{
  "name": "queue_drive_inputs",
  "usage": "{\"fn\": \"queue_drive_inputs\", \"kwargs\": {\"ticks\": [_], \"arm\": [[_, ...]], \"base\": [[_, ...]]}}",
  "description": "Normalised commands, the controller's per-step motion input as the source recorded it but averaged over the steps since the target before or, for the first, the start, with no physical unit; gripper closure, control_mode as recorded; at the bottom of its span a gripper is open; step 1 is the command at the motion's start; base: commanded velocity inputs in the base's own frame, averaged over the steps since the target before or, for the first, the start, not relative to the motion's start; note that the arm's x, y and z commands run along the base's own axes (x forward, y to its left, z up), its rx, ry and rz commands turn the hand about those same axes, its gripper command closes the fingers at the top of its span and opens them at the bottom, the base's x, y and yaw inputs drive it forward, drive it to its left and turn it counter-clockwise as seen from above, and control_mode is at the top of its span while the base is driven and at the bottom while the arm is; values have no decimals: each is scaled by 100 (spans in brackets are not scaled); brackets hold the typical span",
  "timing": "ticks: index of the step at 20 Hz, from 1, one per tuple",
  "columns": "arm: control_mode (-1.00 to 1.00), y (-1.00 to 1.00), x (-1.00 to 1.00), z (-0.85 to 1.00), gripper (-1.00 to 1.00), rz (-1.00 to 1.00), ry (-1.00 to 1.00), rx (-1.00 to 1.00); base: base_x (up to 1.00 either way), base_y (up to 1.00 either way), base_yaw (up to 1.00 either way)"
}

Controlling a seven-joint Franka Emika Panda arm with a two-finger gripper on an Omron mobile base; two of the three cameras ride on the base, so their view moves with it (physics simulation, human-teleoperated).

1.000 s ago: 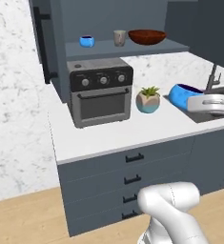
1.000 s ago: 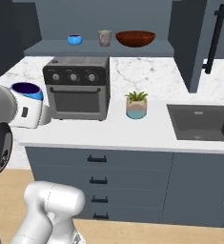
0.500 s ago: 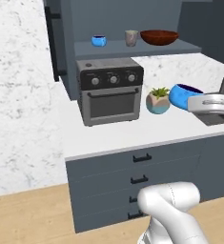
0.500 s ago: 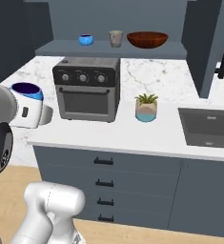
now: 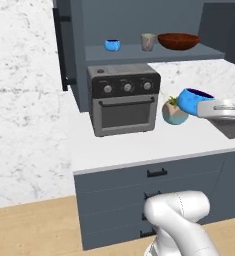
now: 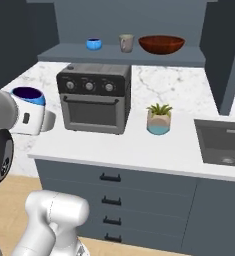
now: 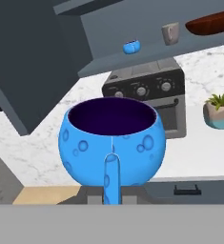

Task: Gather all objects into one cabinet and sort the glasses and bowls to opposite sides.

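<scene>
The gripper (image 7: 111, 198) carries a blue cup (image 7: 111, 140), handle toward the camera in the hand view; the fingers are hidden beneath and behind the cup, so their grip is inferred as clamped on it, not directly seen. In the left base view the same cup (image 5: 194, 100) hangs above the worktop (image 5: 139, 145), to the right of the oven (image 5: 123, 97) and in front of the plant (image 5: 173, 111).

Over the last second the whole scene has slid sideways in both base views and the oven has grown larger: the base is driving along and toward the worktop, while the cup keeps its place relative to the arm.

The cabinet (image 5: 69, 45) stands open. On its shelf (image 6: 114, 54) sit, left to right, a second blue cup (image 6: 93, 44), the tumbler (image 6: 125, 43) and the bowl (image 6: 161, 44), each apart from the next.

Judgement: the carried cup is the last cup outside the cabinet, and the approach sets up its placement. The free stretch of shelf to the left of the second blue cup looks the likeliest spot.
</scene>
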Motion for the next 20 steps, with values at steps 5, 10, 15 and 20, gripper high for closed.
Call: {"fn": "queue_drive_inputs", "kwargs": {"ticks": [5,10,15,20], "arm": [[100,0,0,0,100,0,0,0],[100,0,0,0,100,0,0,0],[100,0,0,0,100,0,0,0],[100,0,0,0,100,0,0,0]], "base": [[29,11,3],[40,1,9],[47,0,9],[39,4,7]]}}
